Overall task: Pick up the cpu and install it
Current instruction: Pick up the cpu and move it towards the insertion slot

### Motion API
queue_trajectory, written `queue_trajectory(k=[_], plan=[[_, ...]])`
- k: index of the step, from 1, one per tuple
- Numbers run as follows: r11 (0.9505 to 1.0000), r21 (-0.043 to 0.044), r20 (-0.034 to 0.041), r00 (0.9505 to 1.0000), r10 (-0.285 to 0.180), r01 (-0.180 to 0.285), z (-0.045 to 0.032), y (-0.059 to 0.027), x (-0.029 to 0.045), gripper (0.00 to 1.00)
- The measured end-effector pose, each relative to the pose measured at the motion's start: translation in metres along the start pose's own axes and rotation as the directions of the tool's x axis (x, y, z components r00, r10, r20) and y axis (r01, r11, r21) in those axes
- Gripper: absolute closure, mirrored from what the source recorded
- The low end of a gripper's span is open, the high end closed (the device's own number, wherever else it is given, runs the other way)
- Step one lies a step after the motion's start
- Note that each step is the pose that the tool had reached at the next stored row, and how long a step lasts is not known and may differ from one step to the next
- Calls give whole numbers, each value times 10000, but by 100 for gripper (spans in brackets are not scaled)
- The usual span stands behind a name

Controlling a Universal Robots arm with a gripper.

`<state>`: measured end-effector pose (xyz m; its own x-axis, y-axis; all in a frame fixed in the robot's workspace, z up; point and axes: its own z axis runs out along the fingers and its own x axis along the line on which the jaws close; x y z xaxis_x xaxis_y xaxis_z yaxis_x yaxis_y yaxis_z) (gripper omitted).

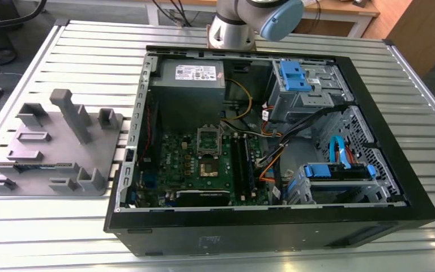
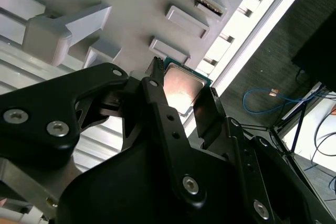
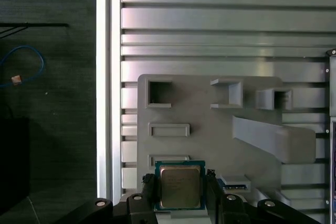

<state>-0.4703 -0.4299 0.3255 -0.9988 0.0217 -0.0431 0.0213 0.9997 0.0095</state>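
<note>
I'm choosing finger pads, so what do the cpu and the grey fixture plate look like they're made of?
The cpu seems to have a metal lid, brushed silver with a soft glare, on a thin green board rim. The grey fixture plate looks like matte plastic, moulded or printed: an even grey with no shine.

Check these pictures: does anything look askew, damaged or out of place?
Nothing stands out. The cpu sits square in the claw, over the grey fixture, with no visible damage.
</note>
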Motion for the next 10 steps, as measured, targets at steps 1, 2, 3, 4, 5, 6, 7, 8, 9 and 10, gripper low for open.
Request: queue_trajectory(k=[1,2,3,4,5,6,7,8,9,10], plan=[[10000,-1,1,10000,1,-1,-7,0,0,53],[10000,-1,1,10000,0,0,-13,0,0,53],[10000,-1,1,10000,0,0,-21,0,-1,53],[10000,-1,1,10000,0,0,-26,0,-1,53],[10000,-2,2,10000,0,0,-26,0,-1,53],[10000,-2,3,10000,0,0,-26,0,-1,53],[10000,-2,3,10000,0,0,-26,0,-1,53],[10000,-1,1,10000,0,0,-32,0,-1,53],[10000,-1,1,10000,0,0,-36,0,-1,53],[10000,-1,1,10000,0,0,-36,0,-1,53]])
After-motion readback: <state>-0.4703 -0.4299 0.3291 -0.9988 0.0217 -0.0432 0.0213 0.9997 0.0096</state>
